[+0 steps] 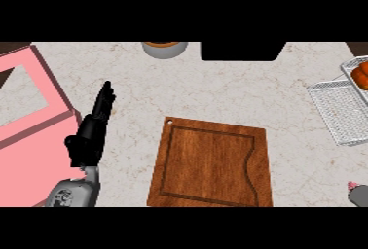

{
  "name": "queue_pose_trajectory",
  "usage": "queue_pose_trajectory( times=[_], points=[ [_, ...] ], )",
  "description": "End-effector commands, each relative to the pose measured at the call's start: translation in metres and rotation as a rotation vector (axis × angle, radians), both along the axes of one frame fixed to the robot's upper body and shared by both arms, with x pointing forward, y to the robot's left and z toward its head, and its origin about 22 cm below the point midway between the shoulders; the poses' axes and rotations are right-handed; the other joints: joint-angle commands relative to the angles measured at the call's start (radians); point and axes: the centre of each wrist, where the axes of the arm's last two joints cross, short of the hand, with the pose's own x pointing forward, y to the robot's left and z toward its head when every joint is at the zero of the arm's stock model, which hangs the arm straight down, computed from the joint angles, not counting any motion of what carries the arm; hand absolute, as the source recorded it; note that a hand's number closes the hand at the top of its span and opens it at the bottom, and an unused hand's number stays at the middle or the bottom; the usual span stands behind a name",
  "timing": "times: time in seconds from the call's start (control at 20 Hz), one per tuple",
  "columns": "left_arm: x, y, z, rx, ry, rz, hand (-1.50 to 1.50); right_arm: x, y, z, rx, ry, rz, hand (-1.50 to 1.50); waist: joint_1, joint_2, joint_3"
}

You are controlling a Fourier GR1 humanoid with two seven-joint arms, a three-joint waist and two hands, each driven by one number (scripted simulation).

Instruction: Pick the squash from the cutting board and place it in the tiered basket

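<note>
The orange squash (361,74), cut off by the view's right edge, sits in the upper tray of the white wire tiered basket (338,109), well to the right of the left hand (92,131). The brown wooden cutting board (212,165) lies flat on the tabletop (215,87), near that hand's right.

Brown wooden cutting board (212,165), smooth with dark grain; pale table (215,87), speckled matt stone; white tiered basket (341,114) at right, fine wire mesh.

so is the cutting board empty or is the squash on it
Empty: the cutting board shows bare wood; an orange thing lies in the basket.
</note>
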Motion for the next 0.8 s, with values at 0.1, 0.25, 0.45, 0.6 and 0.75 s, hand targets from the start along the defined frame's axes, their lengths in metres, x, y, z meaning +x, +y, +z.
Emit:
queue_pose_trajectory(
  times=[0.1,0.25,0.45,0.6,0.75],
  points=[
    [0.004,0.009,-0.006,0.003,-0.001,0.028,0.00,-0.053,-0.061,0.011,0.167,-0.074,-0.173,-1.50,-0.015,0.003,0.001],
    [-0.004,-0.004,-0.005,-0.009,0.016,0.020,0.00,-0.091,-0.090,0.019,0.250,-0.100,-0.191,-1.50,-0.018,-0.002,0.001],
    [0.000,0.013,-0.014,-0.004,-0.008,0.023,0.00,-0.133,-0.124,-0.007,0.325,-0.161,-0.201,-1.50,-0.024,0.006,0.004],
    [-0.004,0.001,-0.001,-0.018,-0.003,0.057,0.00,-0.176,-0.142,-0.029,0.304,-0.152,-0.161,-1.50,-0.047,-0.003,0.007],
    [-0.001,0.015,-0.001,-0.034,-0.002,0.061,0.00,-0.205,-0.152,-0.036,0.329,-0.156,-0.130,-1.50,-0.053,-0.002,0.007]
  ],
)
